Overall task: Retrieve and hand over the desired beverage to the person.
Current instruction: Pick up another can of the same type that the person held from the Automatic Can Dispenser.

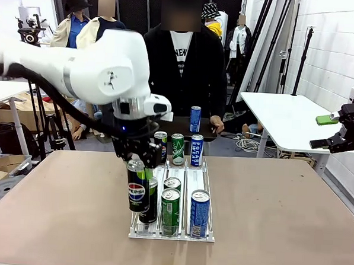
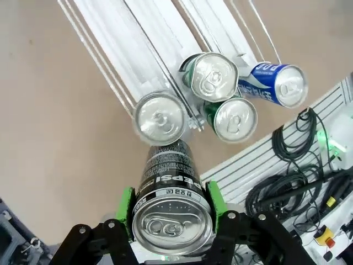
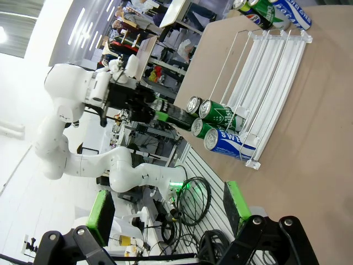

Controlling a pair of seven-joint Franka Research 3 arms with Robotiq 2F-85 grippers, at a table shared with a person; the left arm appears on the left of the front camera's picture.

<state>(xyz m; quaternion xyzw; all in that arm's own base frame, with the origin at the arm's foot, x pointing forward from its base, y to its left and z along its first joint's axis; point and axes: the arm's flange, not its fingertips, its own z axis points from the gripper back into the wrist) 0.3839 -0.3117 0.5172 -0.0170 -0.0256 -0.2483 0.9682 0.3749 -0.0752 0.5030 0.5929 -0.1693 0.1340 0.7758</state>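
Clear can rack (image 1: 170,234) nearest, left hand (image 1: 140,168) clamped on Pepsi can (image 1: 137,187), right hand (image 1: 336,130) wide open

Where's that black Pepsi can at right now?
In the front view the Pepsi can hangs in the left gripper, lifted above the near left end of the white can rack, just in front of another black can standing there.

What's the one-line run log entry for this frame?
left gripper: shut on Pepsi can, lifted above rack | right gripper: open, off to side | person: waiting
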